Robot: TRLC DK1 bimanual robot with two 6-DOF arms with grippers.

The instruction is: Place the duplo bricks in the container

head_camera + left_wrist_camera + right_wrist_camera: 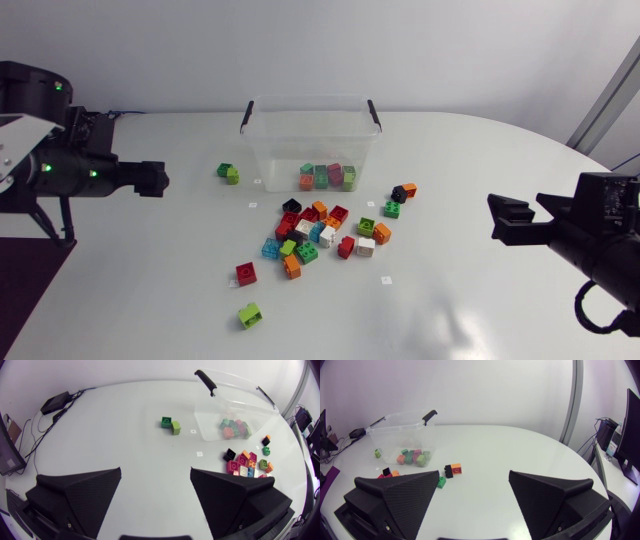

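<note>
Left gripper (160, 180) and right gripper (496, 217) stand open, empty; best take the isolated red brick (246, 273), lower centre, before the crowded pile (320, 232).

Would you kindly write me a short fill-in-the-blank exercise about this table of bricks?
1. The left gripper and right gripper are both ____, holding nothing.
2. The clear container has two ____ handles.
3. The loose brick farthest from the container is lime ____.
4. A pair of green bricks lies beside the container on my ____ arm's side.
Missing words: open; black; green; left.
</note>
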